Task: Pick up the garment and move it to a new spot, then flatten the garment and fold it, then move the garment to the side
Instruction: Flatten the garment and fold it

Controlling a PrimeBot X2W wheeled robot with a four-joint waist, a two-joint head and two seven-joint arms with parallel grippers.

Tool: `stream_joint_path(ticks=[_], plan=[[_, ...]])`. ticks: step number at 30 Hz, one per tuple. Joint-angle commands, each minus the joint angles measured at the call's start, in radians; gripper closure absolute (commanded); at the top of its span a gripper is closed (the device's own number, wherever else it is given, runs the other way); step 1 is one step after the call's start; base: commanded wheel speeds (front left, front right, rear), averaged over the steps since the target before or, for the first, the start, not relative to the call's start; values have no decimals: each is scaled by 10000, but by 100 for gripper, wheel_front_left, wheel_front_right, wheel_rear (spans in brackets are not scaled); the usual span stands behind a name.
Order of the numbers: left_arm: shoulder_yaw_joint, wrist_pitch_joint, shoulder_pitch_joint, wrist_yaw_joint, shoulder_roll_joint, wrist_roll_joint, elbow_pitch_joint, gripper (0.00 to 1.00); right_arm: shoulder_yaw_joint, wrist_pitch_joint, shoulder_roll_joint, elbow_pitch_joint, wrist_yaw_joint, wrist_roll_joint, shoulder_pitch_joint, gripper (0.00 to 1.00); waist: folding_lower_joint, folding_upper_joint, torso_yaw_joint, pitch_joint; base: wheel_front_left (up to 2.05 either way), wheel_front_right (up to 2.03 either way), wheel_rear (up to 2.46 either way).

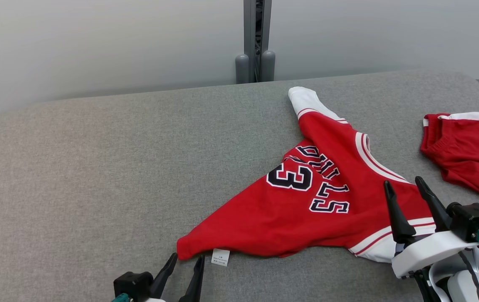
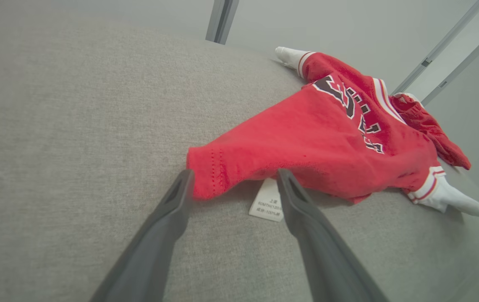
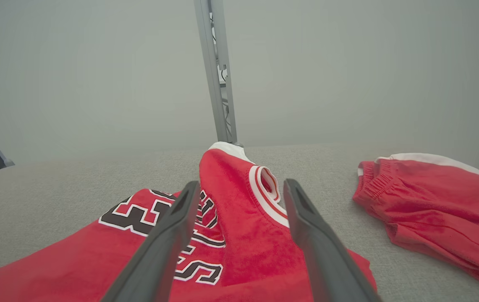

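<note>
The garment [image 1: 319, 197] is a red jersey with white-trimmed sleeves and dark lettering, lying rumpled on the grey padded table [image 1: 96, 167], right of centre. My left gripper [image 1: 188, 257] is open at the bottom edge, its fingertips flanking the jersey's near left corner [image 2: 210, 167] and the white care label [image 2: 268, 201]. My right gripper [image 1: 403, 182] is open above the jersey's right side, near the collar [image 3: 264, 188]. Neither gripper holds cloth.
A second red piece with a white band, like shorts [image 1: 470, 151], lies at the table's right edge. A grey post [image 1: 257, 42] stands behind the table against a pale wall. The table's left half is bare grey fabric.
</note>
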Motion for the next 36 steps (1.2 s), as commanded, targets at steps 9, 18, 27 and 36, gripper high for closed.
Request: stream_joint_path(ticks=[9,18,27,36], plan=[[-41,-35,-531,-13,46,-309,776,0,-86,73,97,-72,4,-101,93,0,0,0,-11,174,0,0,0],[-168,-35,-813,-130,53,-1235,1011,0,-55,77,108,17,4,-84,24,0,0,0,-51,316,0,0,0],[-440,-35,-1012,-215,47,-1336,933,0,-110,83,147,56,4,-132,-82,0,0,0,-71,460,0,0,0],[-495,-35,-1072,-211,49,-1284,757,100,-153,73,200,181,4,-188,-110,0,0,0,-91,547,0,0,0]])
